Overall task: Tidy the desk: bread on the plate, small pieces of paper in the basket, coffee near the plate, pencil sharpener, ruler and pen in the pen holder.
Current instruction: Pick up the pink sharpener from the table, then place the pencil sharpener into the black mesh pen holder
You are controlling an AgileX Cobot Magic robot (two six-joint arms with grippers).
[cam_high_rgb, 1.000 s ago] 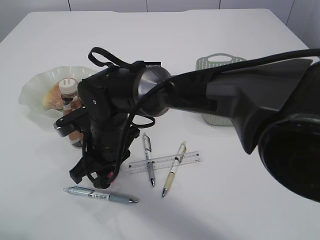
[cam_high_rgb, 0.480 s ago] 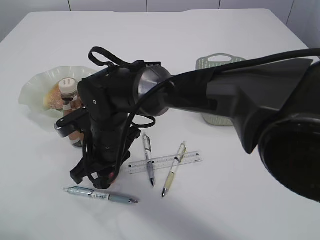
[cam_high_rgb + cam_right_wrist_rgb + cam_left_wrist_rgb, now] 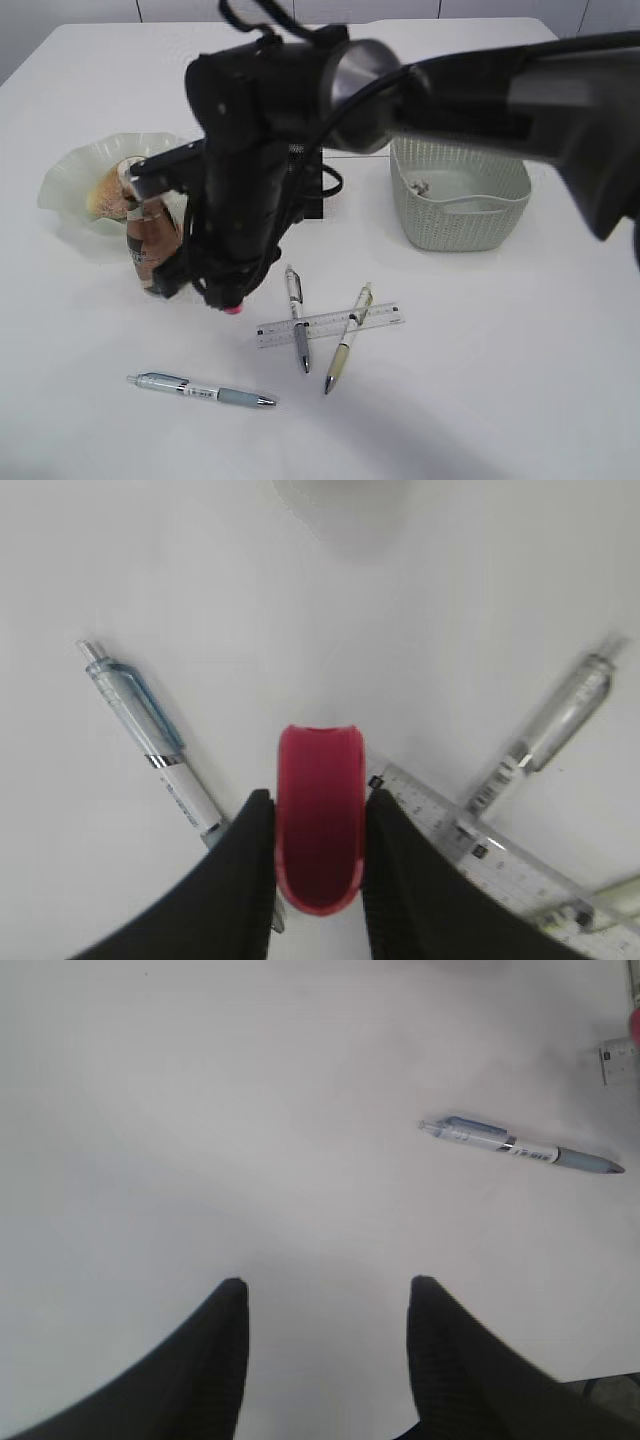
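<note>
My right gripper (image 3: 320, 798) is shut on a red pencil sharpener (image 3: 320, 820) and holds it above the desk (image 3: 450, 400); in the exterior view the sharpener (image 3: 232, 309) shows pink below the black fingers. The ruler (image 3: 330, 323) lies across two pens (image 3: 297, 317) (image 3: 347, 338), and a third pen (image 3: 205, 390) lies nearer the front. Bread (image 3: 105, 190) sits in the green plate (image 3: 70, 175), with the coffee (image 3: 150, 240) beside it. The black pen holder (image 3: 310, 195) is mostly hidden behind the arm. My left gripper (image 3: 327, 1285) hangs open over bare desk.
The grey-green basket (image 3: 460, 200) stands at the back right with a small pale scrap (image 3: 420, 187) inside. The right arm (image 3: 450, 85) spans the upper middle of the exterior view. A pen (image 3: 520, 1147) lies ahead and right of the left gripper.
The right arm has risen from the desk with the red sharpener in its jaws and swung up, uncovering the basket. The left gripper has not changed.
</note>
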